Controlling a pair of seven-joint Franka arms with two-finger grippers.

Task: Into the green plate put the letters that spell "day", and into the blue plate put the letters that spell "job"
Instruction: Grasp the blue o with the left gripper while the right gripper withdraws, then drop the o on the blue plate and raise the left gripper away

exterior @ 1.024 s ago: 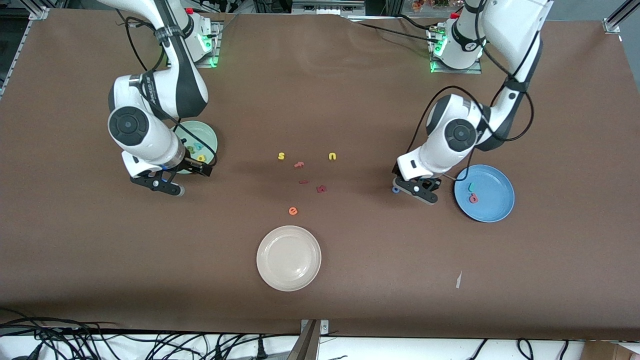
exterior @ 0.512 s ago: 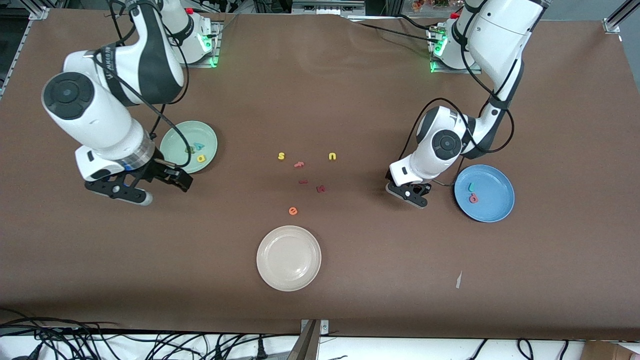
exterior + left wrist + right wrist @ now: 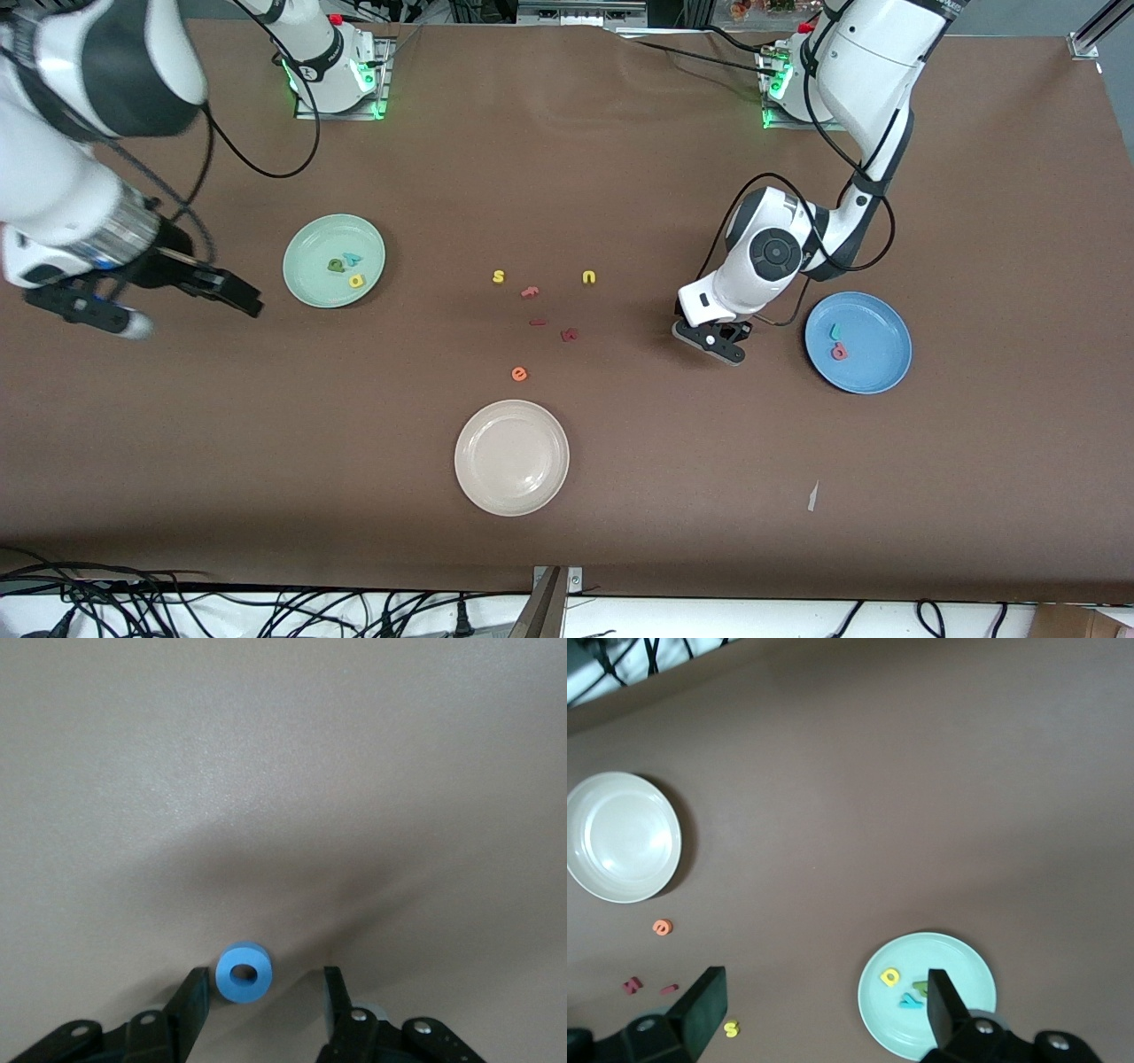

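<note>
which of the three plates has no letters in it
The cream-white plate, nearest the front camera, holds nothing. The green plate holds three letters and the blue plate holds two.

In the front view the left arm's wrist is hiding the blue "o" [image 3: 243, 973]; the dark red letters [image 3: 569, 335] are showing too small to read.
</note>
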